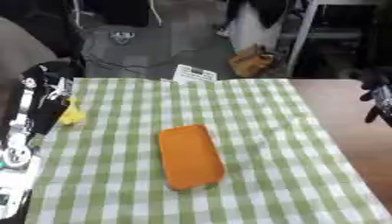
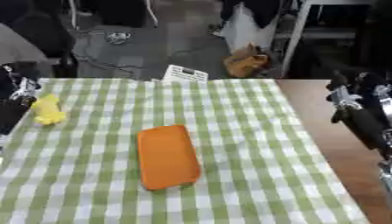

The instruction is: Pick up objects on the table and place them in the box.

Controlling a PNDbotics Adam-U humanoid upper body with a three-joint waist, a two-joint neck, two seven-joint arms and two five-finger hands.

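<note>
The left arm is coming in from nine o'clock, its hand hanging black and silver at the edge. The right hand is hovering at three o'clock, fingers pointing left, holding nothing.

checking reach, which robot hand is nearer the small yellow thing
Left. The left robot hand is right beside the yellow thing, at the cloth's left edge; the right robot hand is over the bare table on the far right.

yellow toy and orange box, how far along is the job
Nothing looks done: the orange box lies on the checked cloth, with no items seen in it. The left hand is at the yellow toy; whether it grips it is unclear. The right hand hangs off to the side.
</note>
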